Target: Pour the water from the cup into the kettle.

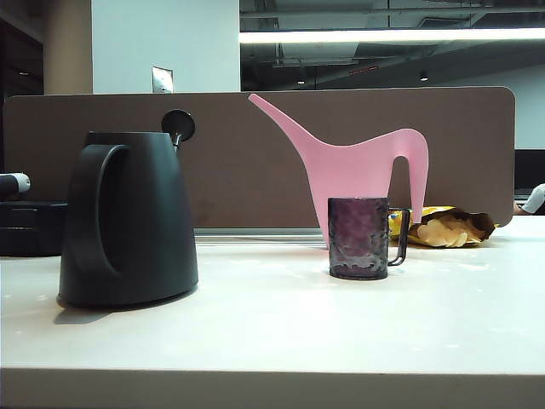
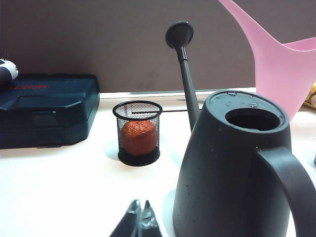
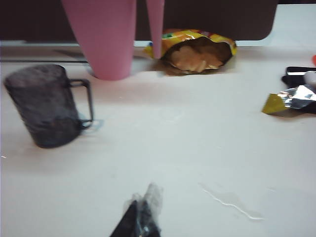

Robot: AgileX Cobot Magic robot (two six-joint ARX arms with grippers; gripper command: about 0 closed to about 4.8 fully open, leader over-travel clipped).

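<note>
Both claws, left and right, closed (empty), in front of kettle and cup.

A long ceiling strip light at one o'clock throws glare on the pale white tabletop (right wrist view motion-blurred).

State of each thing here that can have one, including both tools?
kettle: upright, top open
cup: upright on the table, untouched
watering can: upright behind the cup
chip bag: open, on its side
mesh holder: upright, orange ball inside
left tool: shut, empty
right tool: shut, empty
</note>
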